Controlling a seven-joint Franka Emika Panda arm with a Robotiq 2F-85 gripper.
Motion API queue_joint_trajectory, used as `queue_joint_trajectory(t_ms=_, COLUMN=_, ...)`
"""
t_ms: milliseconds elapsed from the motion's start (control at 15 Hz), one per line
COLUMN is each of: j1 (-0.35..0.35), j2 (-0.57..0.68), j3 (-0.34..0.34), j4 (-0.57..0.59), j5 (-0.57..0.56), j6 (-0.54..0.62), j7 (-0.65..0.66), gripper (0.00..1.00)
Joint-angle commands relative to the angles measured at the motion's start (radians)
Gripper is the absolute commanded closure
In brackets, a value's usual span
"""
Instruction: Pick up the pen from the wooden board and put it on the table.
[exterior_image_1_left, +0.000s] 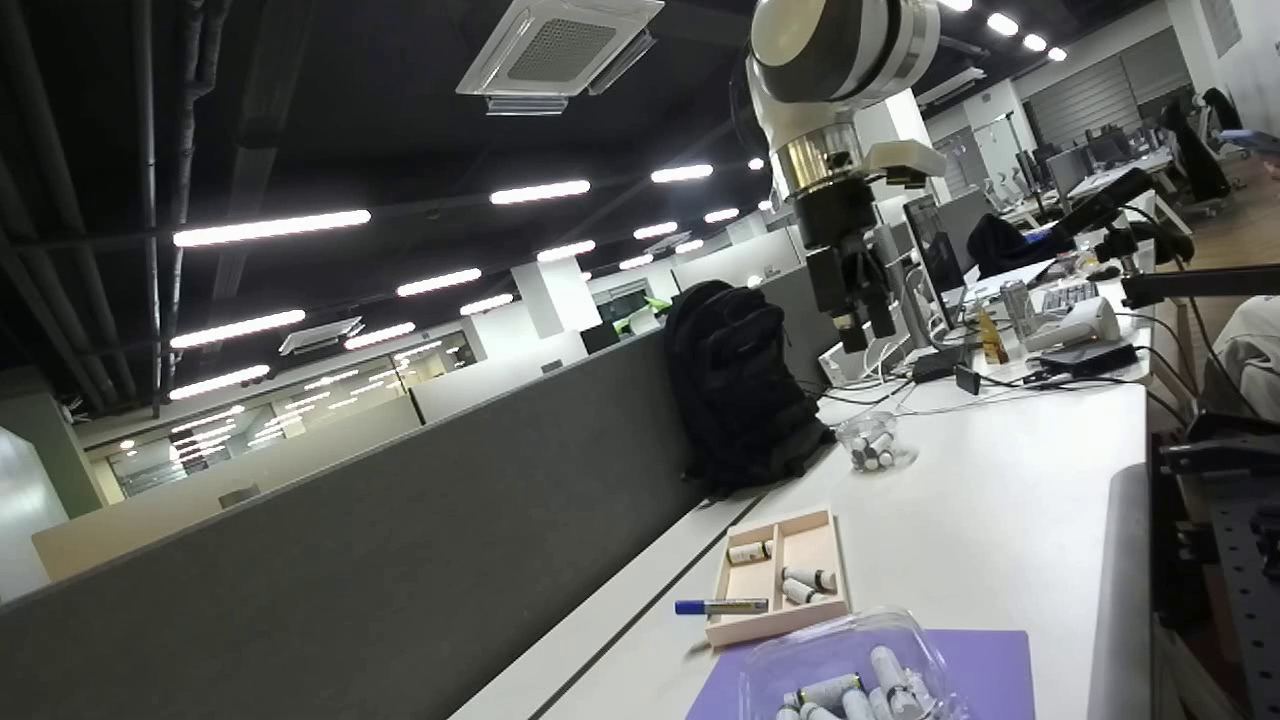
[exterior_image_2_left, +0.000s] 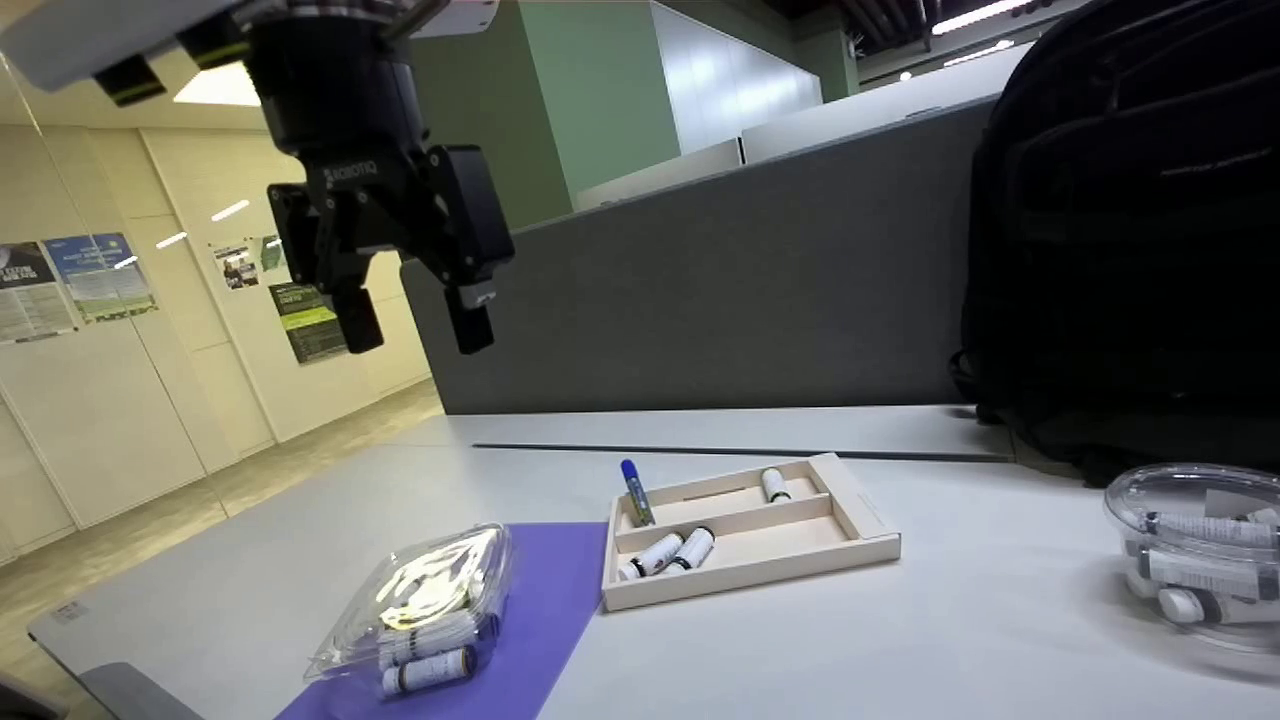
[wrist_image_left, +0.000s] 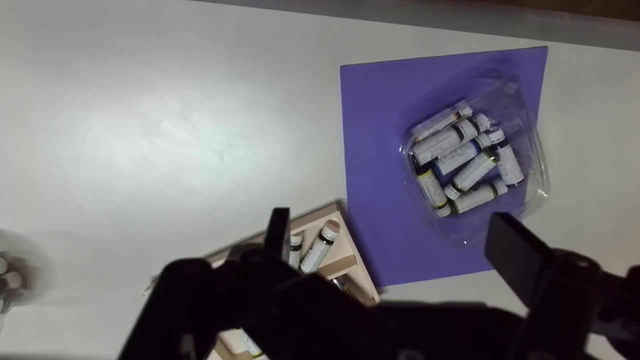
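Observation:
The pen (exterior_image_1_left: 722, 606) has a blue end that sticks out past the rim of the wooden board (exterior_image_1_left: 778, 624). In an exterior view the pen (exterior_image_2_left: 637, 495) leans with its blue end up and its lower end in the back compartment of the board (exterior_image_2_left: 750, 582). In the wrist view my gripper hides most of the pen (wrist_image_left: 341, 283) and much of the board (wrist_image_left: 316, 216). The board lies on the white table (exterior_image_2_left: 800, 650) and holds a few small white vials. My gripper (exterior_image_2_left: 415, 325) is open and empty, high above the table; it also shows open in the wrist view (wrist_image_left: 392, 242).
A purple mat (wrist_image_left: 370, 165) lies beside the board, bearing a clear plastic box (exterior_image_2_left: 420, 590) of white vials. A clear round tub (exterior_image_2_left: 1200, 560) of vials stands on the board's other side. A black backpack (exterior_image_1_left: 740, 390) leans on the grey partition (exterior_image_2_left: 720, 310) behind the table.

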Motion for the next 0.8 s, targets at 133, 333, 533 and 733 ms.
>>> queue_joint_trajectory(t_ms=133, j1=0.060, j2=0.169, j3=0.023, j4=0.060, j5=0.067, j6=0.198, j7=-0.050, gripper=0.00)
queue_joint_trajectory(t_ms=333, j1=0.082, j2=0.308, j3=0.070, j4=0.124, j5=0.050, j6=0.306, j7=-0.027, gripper=0.00)
queue_joint_trajectory(t_ms=533, j1=0.063, j2=0.451, j3=0.124, j4=0.216, j5=-0.013, j6=0.411, j7=0.019, gripper=0.00)
queue_joint_trajectory(t_ms=733, j1=0.024, j2=0.587, j3=0.146, j4=0.330, j5=-0.135, j6=0.479, j7=0.097, gripper=0.00)
